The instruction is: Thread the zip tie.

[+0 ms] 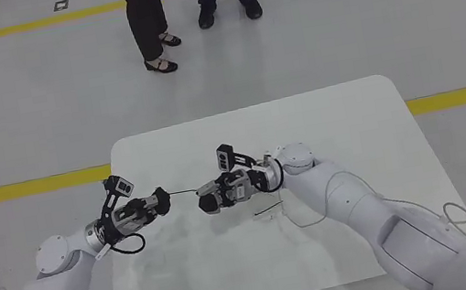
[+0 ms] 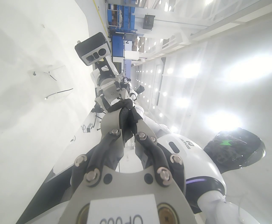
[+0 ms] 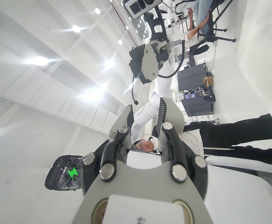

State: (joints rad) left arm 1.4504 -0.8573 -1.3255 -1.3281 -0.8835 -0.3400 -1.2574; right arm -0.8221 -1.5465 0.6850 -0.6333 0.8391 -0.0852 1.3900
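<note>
1. Zip tie: it hangs in the air over the white desk, near the desk's middle, stretched between the two arms.
2. The left gripper is clamped tight on one end of the zip tie, with its black-covered fingertips pressed together.
3. The right gripper faces it, just beside the zip tie's free end. Its jaws stand a moderate way apart and hold nothing.
4. In the right wrist view the zip tie curves away from the left gripper. Its head is just beside one finger of the right gripper; I cannot tell if they touch.
5. A loose tie lies flat on the desk beside the right arm, apart from both grippers.
</note>
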